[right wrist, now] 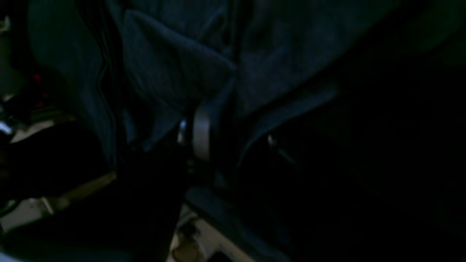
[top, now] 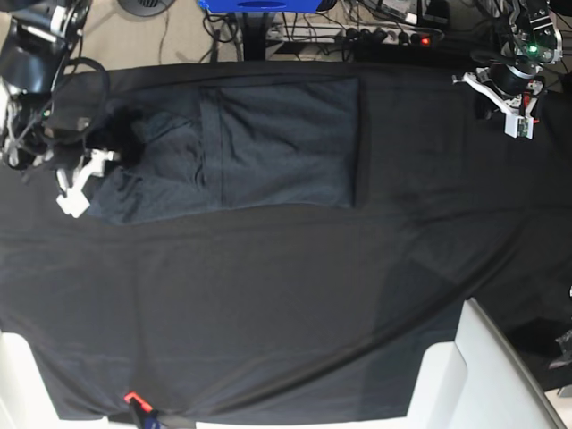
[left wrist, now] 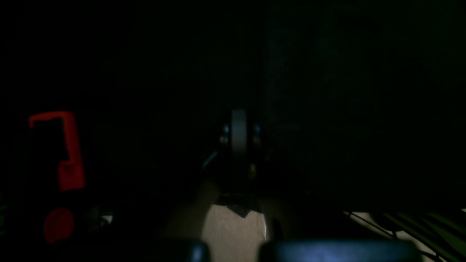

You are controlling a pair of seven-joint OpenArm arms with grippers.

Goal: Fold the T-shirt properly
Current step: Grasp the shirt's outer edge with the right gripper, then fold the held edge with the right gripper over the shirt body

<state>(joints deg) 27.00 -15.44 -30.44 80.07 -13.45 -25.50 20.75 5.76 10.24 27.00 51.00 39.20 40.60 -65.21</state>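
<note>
The T-shirt (top: 268, 143), dark charcoal grey, lies flat on the black table cloth (top: 286, 304) in the upper left of the base view, with one side folded over its body. My right gripper (top: 114, 154) is at the shirt's left end. In the right wrist view, a raised fold of the T-shirt (right wrist: 171, 69) is bunched at my right gripper (right wrist: 213, 107), with the jaws closing on it. My left gripper (top: 500, 94) hangs over bare cloth at the far right, well away from the shirt. In the dim left wrist view my left gripper (left wrist: 238, 114) is shut and holds nothing.
White table parts (top: 487, 375) show at the bottom right. Cables and a power strip (top: 393, 36) run behind the far edge, beside a blue object (top: 259, 4). A small red marker (top: 132, 397) sits at the near edge. A red part (left wrist: 71, 153) shows at the left.
</note>
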